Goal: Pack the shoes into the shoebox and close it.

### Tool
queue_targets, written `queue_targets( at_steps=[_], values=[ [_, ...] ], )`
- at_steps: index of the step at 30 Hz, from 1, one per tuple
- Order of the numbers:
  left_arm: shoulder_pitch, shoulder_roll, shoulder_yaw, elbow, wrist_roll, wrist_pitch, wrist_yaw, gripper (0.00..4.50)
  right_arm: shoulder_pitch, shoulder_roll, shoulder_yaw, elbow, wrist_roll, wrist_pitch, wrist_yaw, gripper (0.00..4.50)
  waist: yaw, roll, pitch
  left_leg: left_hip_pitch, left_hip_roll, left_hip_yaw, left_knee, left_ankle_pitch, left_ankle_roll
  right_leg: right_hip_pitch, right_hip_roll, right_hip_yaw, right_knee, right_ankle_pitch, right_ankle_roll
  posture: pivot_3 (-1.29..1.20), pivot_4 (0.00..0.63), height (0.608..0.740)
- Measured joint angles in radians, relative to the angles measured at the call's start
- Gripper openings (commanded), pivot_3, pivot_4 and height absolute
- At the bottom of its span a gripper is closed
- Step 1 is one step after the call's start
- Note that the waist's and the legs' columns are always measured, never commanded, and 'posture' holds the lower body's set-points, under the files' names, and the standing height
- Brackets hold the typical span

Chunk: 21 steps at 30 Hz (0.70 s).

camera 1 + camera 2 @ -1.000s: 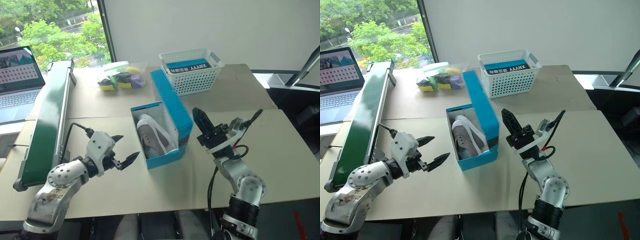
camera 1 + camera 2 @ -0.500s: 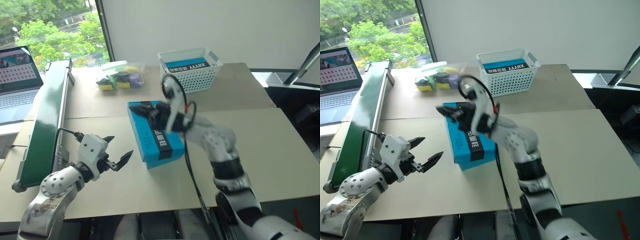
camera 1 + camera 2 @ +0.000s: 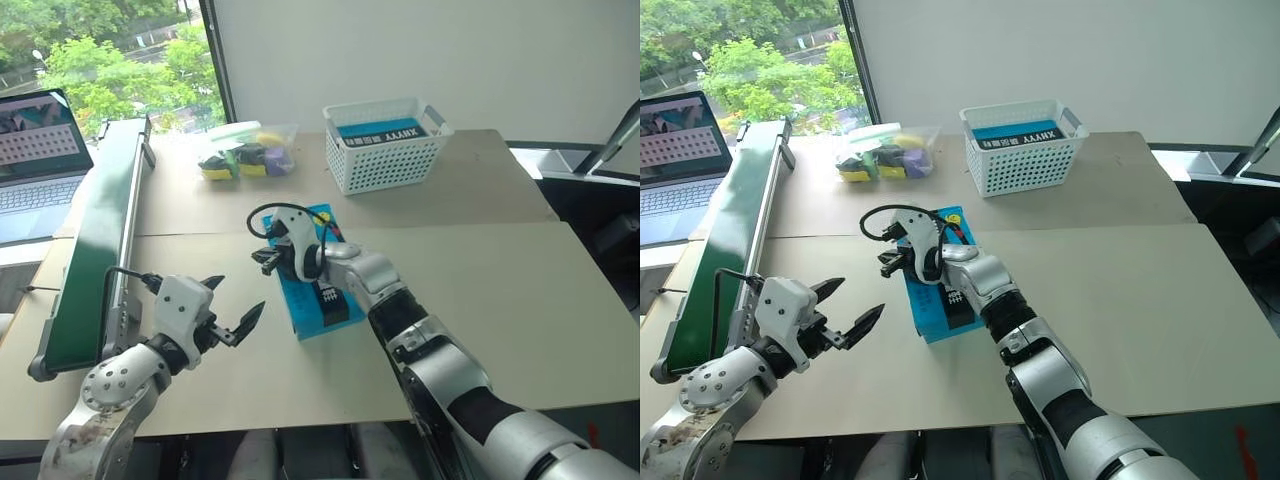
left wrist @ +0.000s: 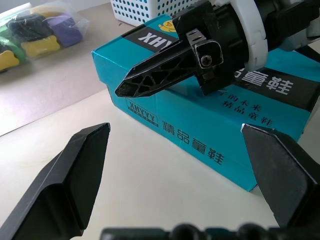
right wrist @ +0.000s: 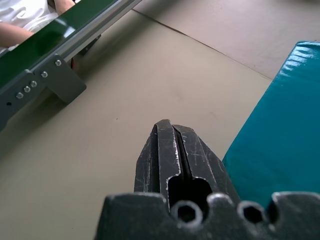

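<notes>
Over the closed shoebox [image 3: 318,275], right jaws pressed together, seemingly touching; left jaws wide.

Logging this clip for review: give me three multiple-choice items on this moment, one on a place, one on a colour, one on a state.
1. The white basket stands:
A. beyond the shoebox
B. on the shoebox
C. on the laptop

2. The shoebox outside is:
A. red
B. blue
C. white

3. The shoebox lid is:
A. upright
B. missing
C. shut

Answers:
1 A, the basket stands farther up the table.
2 B, its sides are bright blue.
3 C, the lid lies flat, with the right gripper, fingers shut, over it and the left gripper open beside the box.
</notes>
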Motion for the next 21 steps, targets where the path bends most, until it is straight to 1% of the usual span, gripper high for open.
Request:
queue_targets(
  at_steps=[2, 4, 9, 16, 21],
  values=[
    [0.001, -0.008, 0.001, 0.000, 0.000, 0.000, 0.011, 4.50, 0.000, 0.011, -0.036, 0.001, 0.004, 0.011, 0.003, 0.07, 0.000, 0.000, 0.000, 0.000, 0.000, 0.000, 0.000, 0.000, 0.000, 0.000, 0.000, 0.000, 0.000, 0.000, 0.000, 0.00, 0.150, 0.735],
    [0.001, -0.012, 0.001, -0.001, 0.000, 0.000, 0.020, 4.50, -0.001, 0.017, -0.044, 0.003, 0.000, 0.013, 0.005, 0.07, -0.002, 0.000, 0.000, 0.000, 0.000, 0.000, 0.000, 0.000, 0.000, 0.000, 0.000, 0.000, 0.000, 0.000, 0.000, 0.00, 0.150, 0.735],
    [0.002, -0.030, 0.001, -0.001, 0.005, -0.005, 0.040, 4.50, -0.004, 0.031, -0.049, 0.006, -0.028, 0.010, 0.013, 0.07, -0.006, 0.000, 0.000, 0.000, 0.000, 0.000, 0.000, 0.000, 0.000, 0.000, 0.000, 0.000, 0.000, 0.000, 0.000, 0.00, 0.150, 0.735],
    [0.001, -0.097, -0.002, -0.006, 0.014, -0.010, 0.091, 4.50, -0.003, 0.031, -0.051, 0.018, -0.070, -0.008, 0.006, 0.07, -0.005, 0.000, 0.000, 0.000, 0.000, 0.000, 0.002, 0.000, 0.000, 0.001, 0.000, 0.000, 0.001, 0.000, 0.000, 0.00, 0.150, 0.735],
    [-0.002, -0.126, -0.006, -0.015, 0.017, -0.014, 0.107, 4.50, -0.003, 0.030, -0.065, 0.026, -0.074, -0.015, 0.002, 0.07, -0.001, 0.000, 0.000, 0.000, 0.000, 0.000, 0.002, 0.000, 0.000, 0.001, 0.000, 0.000, 0.001, 0.000, 0.000, 0.00, 0.150, 0.735]
  ],
)
